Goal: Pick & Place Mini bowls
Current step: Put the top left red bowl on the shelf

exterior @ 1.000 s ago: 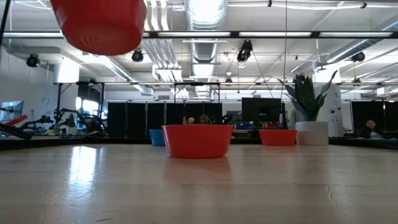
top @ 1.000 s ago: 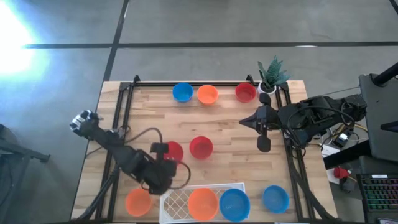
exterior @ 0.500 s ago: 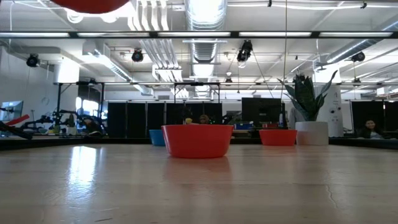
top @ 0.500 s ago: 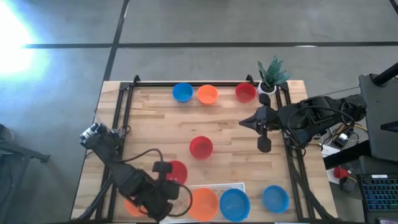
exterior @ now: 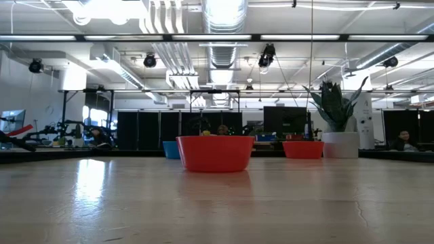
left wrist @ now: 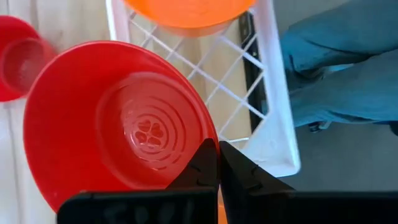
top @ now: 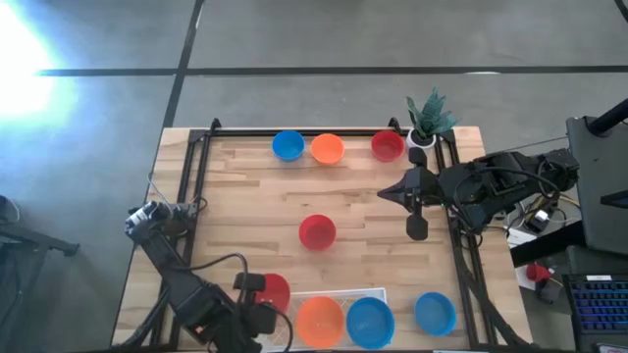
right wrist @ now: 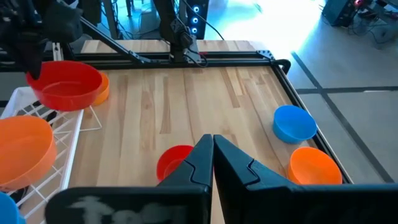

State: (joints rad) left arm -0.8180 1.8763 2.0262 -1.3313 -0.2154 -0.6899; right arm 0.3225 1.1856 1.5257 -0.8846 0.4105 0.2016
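My left gripper (top: pixel 261 299) (left wrist: pixel 217 152) is shut on a red mini bowl (top: pixel 276 291) (right wrist: pixel 65 84), above the left end of the white lattice tray (left wrist: pixel 273 146). An orange bowl (top: pixel 319 321) and a blue bowl (top: pixel 370 321) sit in the tray. Another red bowl (top: pixel 317 232) (exterior: pixel 214 153) stands on its base mid-table. A blue (top: pixel 287 146), an orange (top: pixel 327 149) and a red bowl (top: pixel 388 146) line the far edge. One more blue bowl (top: pixel 435 312) sits right of the tray. My right gripper (top: pixel 385 193) (right wrist: pixel 212 143) is shut and hovers at the table's right side. My left gripper pinches the red bowl's rim (left wrist: pixel 207 132), one finger over the inside of the wall and one outside. It comes from above. The bowl is lifted clear and sits upright, mouth up, over the tray's left end (right wrist: pixel 74 121).
A small white pot with a green plant (top: pixel 427 120) stands at the far right corner. An orange bowl (right wrist: pixel 102 87) rests on the table left of the tray, hidden by my left arm in the high view. Black frame rails run along both sides. Blue-green trouser cloth (left wrist: pixel 336 68) shows beyond the near edge.
My left gripper has carried the red bowl from beside the mid-table red bowl toward the near edge, to above the tray's left end. The bowl has passed out of the top of the low view. My left arm now covers the orange bowl left of the tray.
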